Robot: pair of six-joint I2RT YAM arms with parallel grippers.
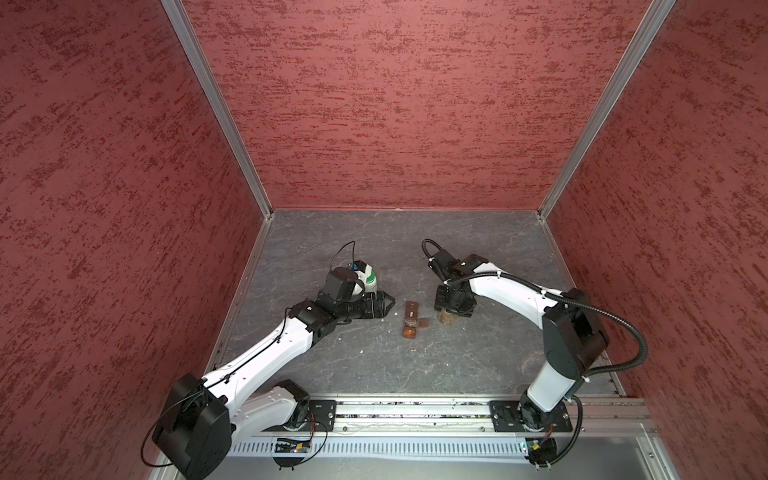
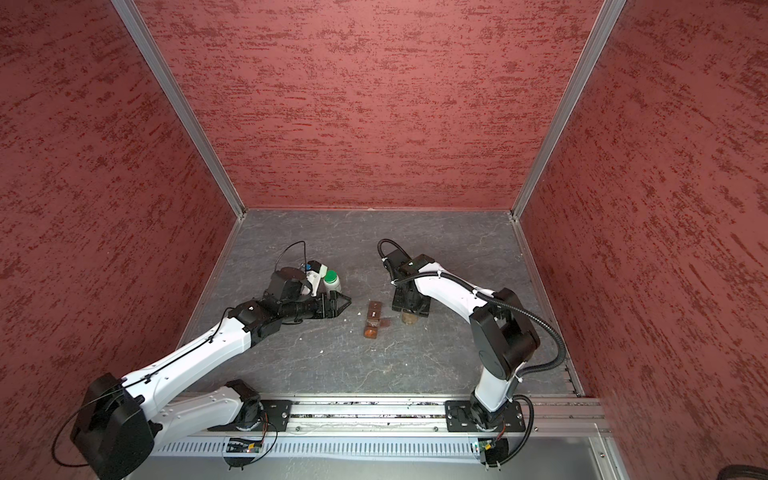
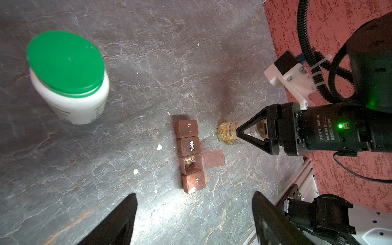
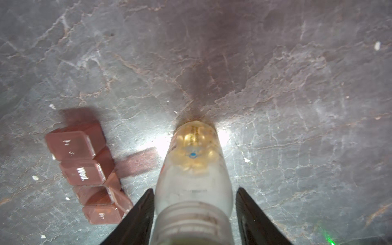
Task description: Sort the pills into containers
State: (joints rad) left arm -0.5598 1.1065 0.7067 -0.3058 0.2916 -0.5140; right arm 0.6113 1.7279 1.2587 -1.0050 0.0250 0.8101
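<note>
Containers just beside right gripper

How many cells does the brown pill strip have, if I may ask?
4, in one row along the strip: an end cell, the Wed. cell, the open cell, then the last cell. None looks hidden.

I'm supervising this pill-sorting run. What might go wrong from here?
1. The right gripper straddles the standing bottle, a gap at one finger; closing unevenly may tip it.
2. The open lid lies close beside the bottle; a swing could shove the containers.
3. Only one cell is open, so pills may spill.
</note>
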